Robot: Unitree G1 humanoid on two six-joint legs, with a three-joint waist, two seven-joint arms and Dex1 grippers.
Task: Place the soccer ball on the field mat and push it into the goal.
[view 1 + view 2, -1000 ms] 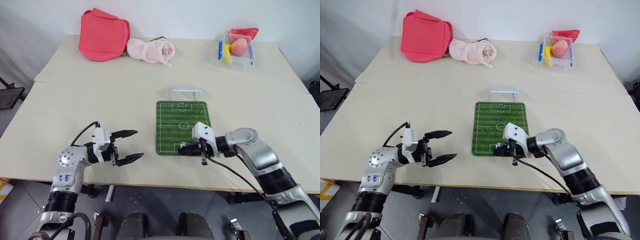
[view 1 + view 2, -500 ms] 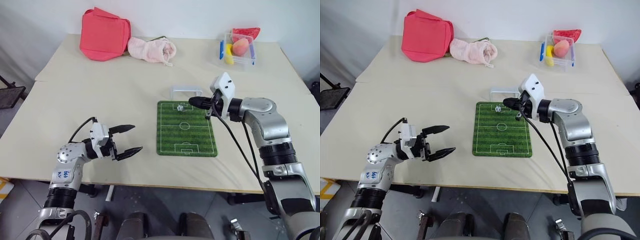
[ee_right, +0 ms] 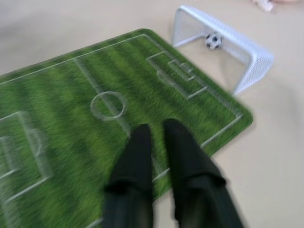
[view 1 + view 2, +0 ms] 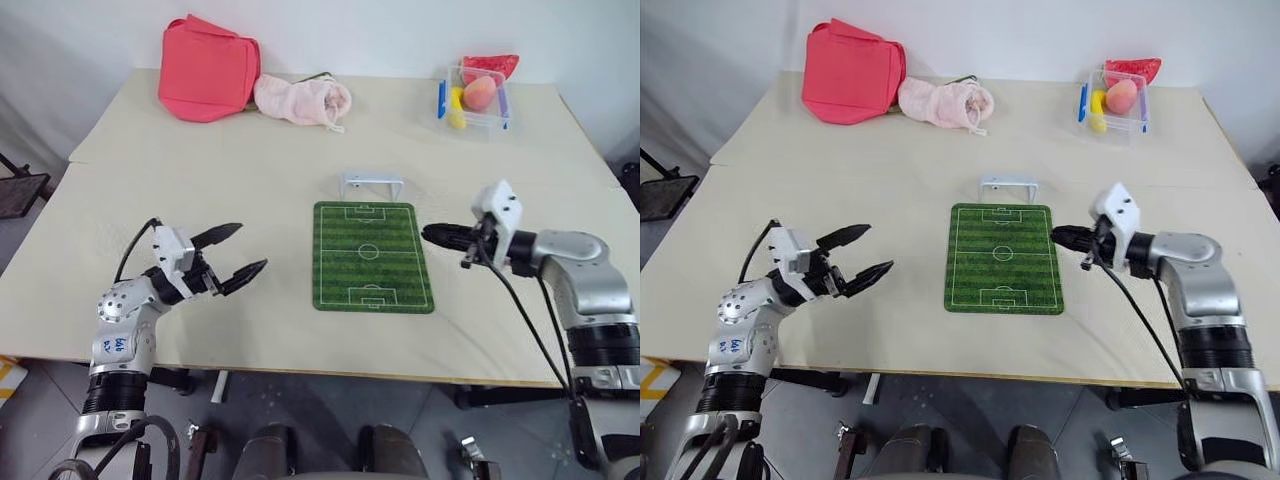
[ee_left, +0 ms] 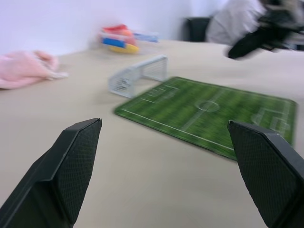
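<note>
The green striped field mat [image 4: 372, 256] lies flat in the middle of the table. At its far short edge stands the small white goal [image 4: 372, 186]. In the right wrist view the tiny black-and-white soccer ball [image 3: 213, 40] sits inside the goal [image 3: 223, 40], off the mat [image 3: 95, 142]. My right gripper [image 4: 430, 235] hovers just beside the mat's right edge, pointing at it, its fingers [image 3: 140, 142] a narrow gap apart and empty. My left gripper [image 4: 250, 246] hangs wide open and empty over bare table left of the mat.
A red bag [image 4: 207, 68] and a pink cloth [image 4: 303, 100] lie at the table's far left. A clear plastic box [image 4: 477, 95] of colourful toys stands at the far right. The table's front edge runs below both arms.
The ball was on the mat's far end and now rests in the goal. My right gripper pulled back to the right off the mat and parted slightly. My left gripper drifted left.
</note>
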